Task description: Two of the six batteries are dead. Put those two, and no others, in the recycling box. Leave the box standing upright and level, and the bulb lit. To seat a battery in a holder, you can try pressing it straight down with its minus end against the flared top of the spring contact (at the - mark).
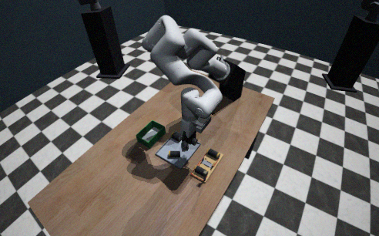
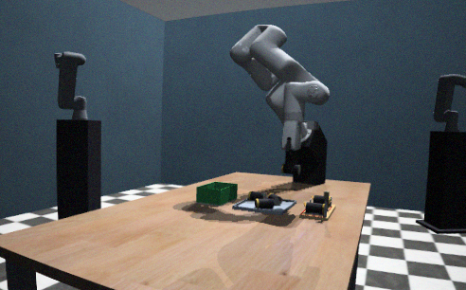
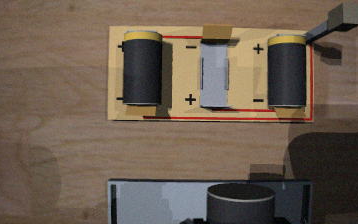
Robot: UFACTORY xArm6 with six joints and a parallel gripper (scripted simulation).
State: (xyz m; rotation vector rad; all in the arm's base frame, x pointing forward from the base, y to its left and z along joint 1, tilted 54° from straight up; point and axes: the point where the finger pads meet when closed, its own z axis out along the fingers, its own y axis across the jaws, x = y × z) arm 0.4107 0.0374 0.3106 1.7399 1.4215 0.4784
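Observation:
My gripper (image 1: 189, 143) (image 3: 240, 219) is shut on a dark battery (image 2: 295, 171) (image 3: 240, 199), held above the grey tray (image 1: 165, 151) (image 2: 285, 205) (image 3: 145, 200). Three batteries lie on the tray: one (image 1: 175, 154) (image 2: 264, 203), another (image 1: 176, 136) (image 2: 257, 194), and a third (image 2: 274, 198) beside it. The yellow holder board (image 3: 180, 75) has batteries in its outer slots, one (image 3: 142, 70) and another (image 3: 286, 72), yellow ends at the + marks. Its middle slot (image 3: 214, 75) is empty. The bulb (image 2: 326, 194) (image 3: 345, 17) looks unlit. The green box (image 1: 143, 141) (image 2: 207, 194) stands upright.
The wooden table (image 1: 111, 185) (image 2: 132, 237) carries everything. The box stands on the far side of the tray from the holder board. The bulb's post rises from the board's corner, beside one battery. The arm's shadow falls across the table.

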